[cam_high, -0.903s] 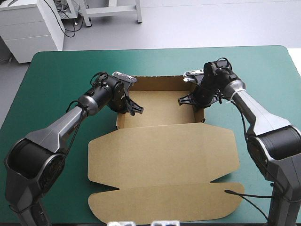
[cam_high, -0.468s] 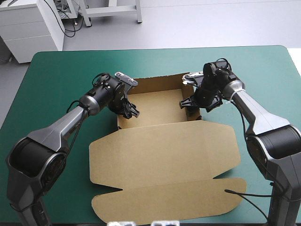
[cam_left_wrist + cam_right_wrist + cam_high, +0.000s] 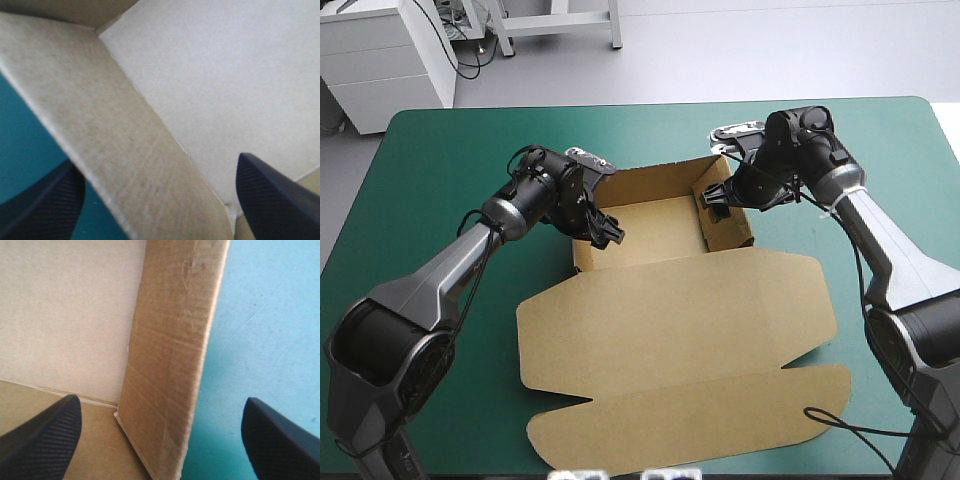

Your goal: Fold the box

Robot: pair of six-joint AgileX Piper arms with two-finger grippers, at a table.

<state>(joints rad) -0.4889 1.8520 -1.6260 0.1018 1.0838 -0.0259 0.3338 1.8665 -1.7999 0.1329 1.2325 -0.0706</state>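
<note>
The brown box [image 3: 670, 330] lies mid-table as an open tray [image 3: 650, 225] at the back, with its lid flat toward the front. My left gripper [image 3: 603, 230] is at the tray's left wall, and my right gripper [image 3: 717, 197] is at its right wall. In the left wrist view the left gripper [image 3: 156, 162] is open, one finger outside over the teal-green cover and one inside, with the left wall [image 3: 115, 130] between them untouched. The right gripper [image 3: 160, 399] is open astride the upright right wall [image 3: 172, 350] in the same way.
The teal-green cover [image 3: 450, 150] shows on both sides of the box and behind it. The lid's front flap [image 3: 690, 425] reaches close to the table's front edge. Both arms stretch in from the sides over the cover.
Both grippers have gone from shut to open. The box has turned a little, its right side now farther back. The right gripper has moved up and back along the right wall.
</note>
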